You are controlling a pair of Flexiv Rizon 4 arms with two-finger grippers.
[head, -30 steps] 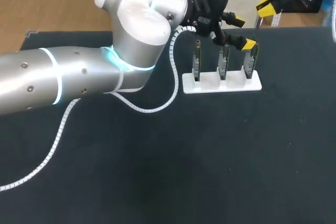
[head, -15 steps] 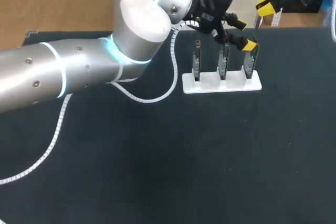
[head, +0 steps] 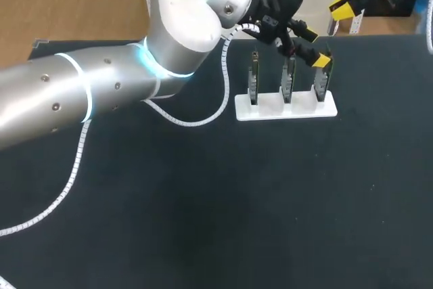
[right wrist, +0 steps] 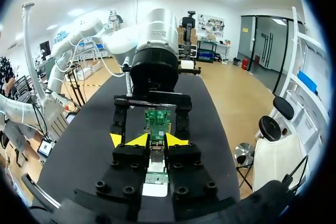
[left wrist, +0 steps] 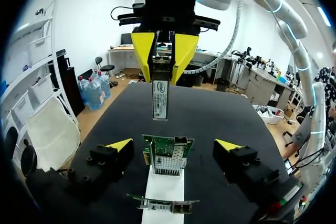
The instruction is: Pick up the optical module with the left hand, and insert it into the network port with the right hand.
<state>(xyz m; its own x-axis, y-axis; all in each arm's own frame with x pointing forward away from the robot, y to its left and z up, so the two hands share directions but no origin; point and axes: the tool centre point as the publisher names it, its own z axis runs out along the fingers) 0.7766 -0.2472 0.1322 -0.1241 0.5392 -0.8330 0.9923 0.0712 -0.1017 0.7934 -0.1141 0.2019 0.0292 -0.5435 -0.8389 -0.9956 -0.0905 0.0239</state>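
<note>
Black table [head: 203, 221] spreads wide behind the left gripper [left wrist: 174, 143] — jaws wide apart, flanking a green network card [left wrist: 168, 153], holding nothing; just ahead, the right gripper [right wrist: 152, 140] pinches the silver rectangular optical module [left wrist: 160, 95].

table [head: 203, 221] black | rack [head: 270, 108] white | boards [left wrist: 168, 150] green | optical module [left wrist: 160, 98] grey | fingers [left wrist: 121, 144] yellow-tipped

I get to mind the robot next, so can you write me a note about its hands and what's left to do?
Left gripper: open, fingers either side of a network card on the white stand, not touching it.
Right gripper: shut on the optical module, held ahead of the left gripper, clear of the card.
Done: module picked up, in the right gripper.
Left: insert it into the card's port.
</note>
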